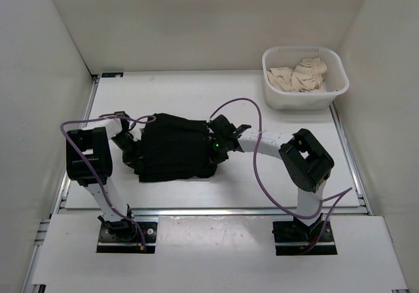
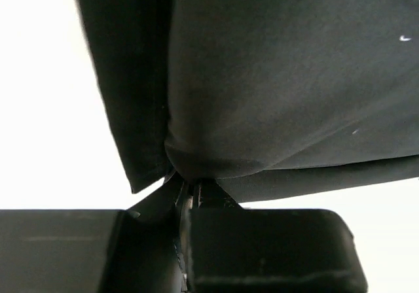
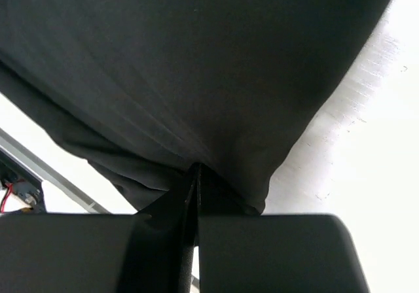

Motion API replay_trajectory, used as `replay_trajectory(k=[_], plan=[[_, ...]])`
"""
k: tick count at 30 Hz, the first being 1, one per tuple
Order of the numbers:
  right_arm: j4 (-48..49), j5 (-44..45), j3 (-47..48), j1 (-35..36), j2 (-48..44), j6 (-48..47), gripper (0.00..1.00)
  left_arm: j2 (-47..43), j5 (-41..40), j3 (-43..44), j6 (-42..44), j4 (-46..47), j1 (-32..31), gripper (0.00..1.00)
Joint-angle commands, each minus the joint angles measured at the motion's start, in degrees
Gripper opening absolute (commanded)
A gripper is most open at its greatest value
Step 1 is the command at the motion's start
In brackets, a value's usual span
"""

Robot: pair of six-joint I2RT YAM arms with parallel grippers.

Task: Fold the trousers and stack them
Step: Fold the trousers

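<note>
So, progress check: the black trousers (image 1: 173,148) are no longer a long spread-out thing. They're a compact, roughly rectangular bundle sitting mid-desk (image 1: 196,97), right between the two arms. The left arm (image 1: 88,155) has its jaws pressed together on the bundle's left edge, and its wrist view shows a pinch of the dark fabric (image 2: 275,77) puckering where the jaws meet. Same on the other side: the right arm (image 1: 304,159) has its jaws clamped on the right edge, with the cloth (image 3: 196,64) bunched into the closed gap. I can't tell from above how many layers are in there, or whether the bundle is resting flat or lifted a bit. My guess is most of the folding is done, with maybe one tidy-up fold or a smoothing pass left, plus the stacking part. A white basket (image 1: 301,100) at the far right corner holds some crumpled beige cloth (image 1: 301,74), well apart from the trousers. No obvious stack spot shows yet.
</note>
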Motion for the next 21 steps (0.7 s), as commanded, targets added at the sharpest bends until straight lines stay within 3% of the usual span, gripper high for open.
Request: replay_trajectory(k=[1,14,17,19,21], plan=[[-2.21,3.19,-0.11,0.17,1.98,-0.2,0.0,-2.89,0.46,-2.68,0.32,1.24,0.09,0.14],[-3.62,9.43,-5.47,-0.98,-3.11,-1.96,0.0,-3.41,3.8,-4.54,0.32,2.47,0.09,0.14],[-3.62,8.3,-7.41,-1.5,-5.83,-1.96,0.0,-3.94,5.03,-5.15,0.32,2.47,-1.4,0.25],[-3.62,8.29,-8.11,-1.5,-8.73,-2.56,0.05,-3.94,5.03,-6.38,0.32,2.47,-1.94,0.3],[-3.62,8.82,-6.89,-2.12,-10.83,-2.57,0.17,-4.47,3.29,-6.38,0.32,2.47,-1.94,0.3]])
